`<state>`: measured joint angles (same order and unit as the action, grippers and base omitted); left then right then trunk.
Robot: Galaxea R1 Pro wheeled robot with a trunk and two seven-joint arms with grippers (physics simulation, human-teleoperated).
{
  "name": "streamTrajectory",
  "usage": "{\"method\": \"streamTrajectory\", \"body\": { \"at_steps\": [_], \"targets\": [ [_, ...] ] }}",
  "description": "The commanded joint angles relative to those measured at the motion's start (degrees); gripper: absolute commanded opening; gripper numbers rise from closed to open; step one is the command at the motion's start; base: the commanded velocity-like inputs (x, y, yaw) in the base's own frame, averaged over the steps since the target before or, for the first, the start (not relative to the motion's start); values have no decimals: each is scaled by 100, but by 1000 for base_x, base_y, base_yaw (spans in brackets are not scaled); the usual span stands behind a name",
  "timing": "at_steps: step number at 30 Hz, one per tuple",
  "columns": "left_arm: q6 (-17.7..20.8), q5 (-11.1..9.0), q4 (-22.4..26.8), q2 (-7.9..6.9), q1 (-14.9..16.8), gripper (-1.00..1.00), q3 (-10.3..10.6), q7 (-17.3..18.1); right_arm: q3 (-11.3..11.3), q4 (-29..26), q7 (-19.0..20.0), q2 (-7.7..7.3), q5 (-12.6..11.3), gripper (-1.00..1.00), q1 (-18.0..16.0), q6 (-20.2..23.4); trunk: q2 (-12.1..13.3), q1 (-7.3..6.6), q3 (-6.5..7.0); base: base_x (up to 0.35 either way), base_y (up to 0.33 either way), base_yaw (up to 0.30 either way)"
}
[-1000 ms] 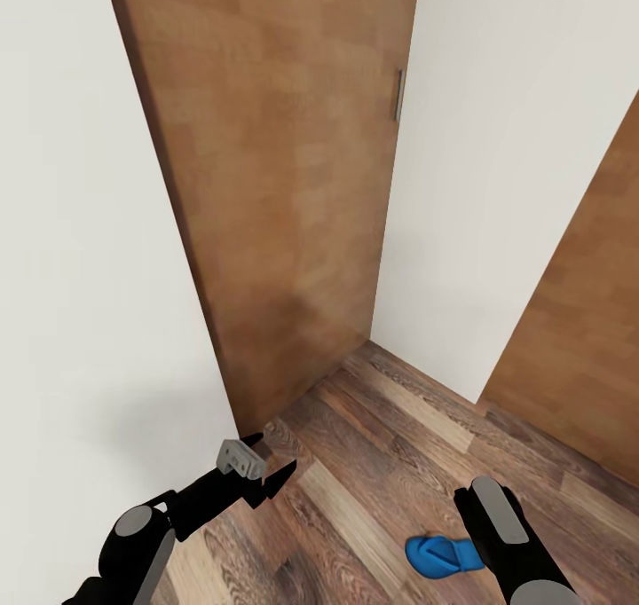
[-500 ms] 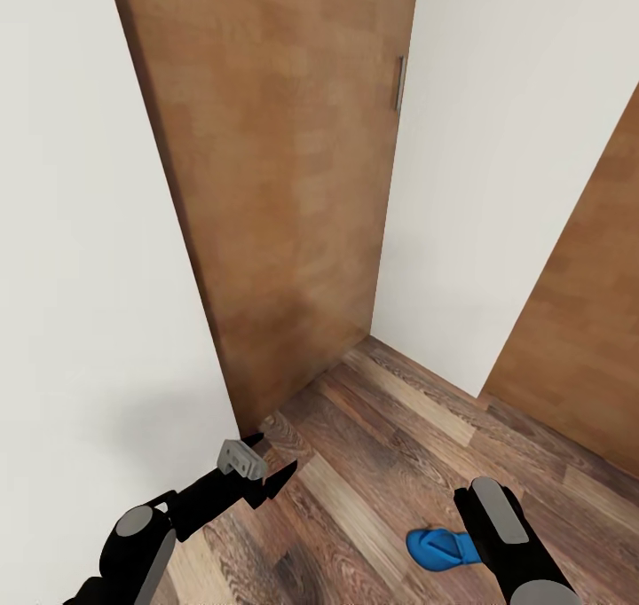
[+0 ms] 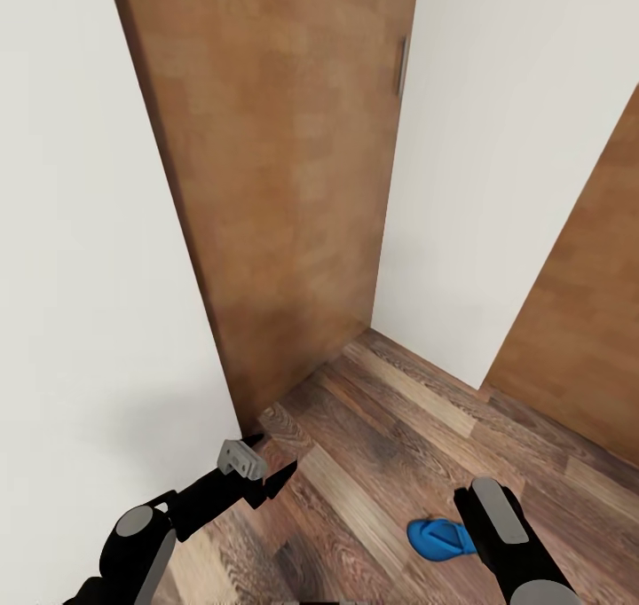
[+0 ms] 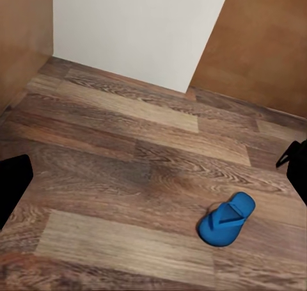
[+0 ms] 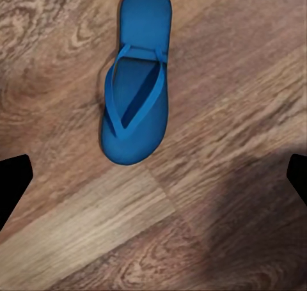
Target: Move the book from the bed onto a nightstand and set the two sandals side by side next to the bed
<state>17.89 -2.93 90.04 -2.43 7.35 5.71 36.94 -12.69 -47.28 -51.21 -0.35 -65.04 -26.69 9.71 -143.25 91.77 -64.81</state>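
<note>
One bright blue sandal [image 3: 437, 538] lies flat on the wood-plank floor [image 3: 382, 428], partly hidden behind my right arm [image 3: 501, 530]. In the right wrist view the sandal [image 5: 136, 109] lies straps up below my open right gripper [image 5: 153, 182], ahead of the fingertips and clear of them. The left wrist view has the same sandal [image 4: 227, 219] off to one side on the floor. My left gripper [image 3: 266, 461] hovers open and empty above the floor near the door's lower corner. The book, the bed and the nightstand are out of view.
A white wall [image 3: 80, 277] stands close on the left. A brown wooden door [image 3: 284, 188] with a metal handle [image 3: 400, 66] is ahead, a white wall [image 3: 497, 188] beside it and another wooden panel [image 3: 595, 339] at the right. Floor stretches between them.
The whole picture has shifted slightly, so the camera moved: floor, door base and sandal sit a little higher in the head view. Both arms hold the same pose and the sandal still lies on the floor.
</note>
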Motion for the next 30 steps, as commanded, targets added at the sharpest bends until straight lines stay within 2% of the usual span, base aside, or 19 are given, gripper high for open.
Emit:
{"method": "streamTrajectory", "body": {
  "at_steps": [1,30],
  "targets": [
    [48,-32,5,-3,3,100,2,6,-7,-9,-24,0,0,100,-2,57,-4,1,-28,0,0,0],
    [48,-32,6,-3,3,100,1,6,4,-9,-23,0,0,100,-2,57,-43,76,-670,0,0,0]
  ]
}}
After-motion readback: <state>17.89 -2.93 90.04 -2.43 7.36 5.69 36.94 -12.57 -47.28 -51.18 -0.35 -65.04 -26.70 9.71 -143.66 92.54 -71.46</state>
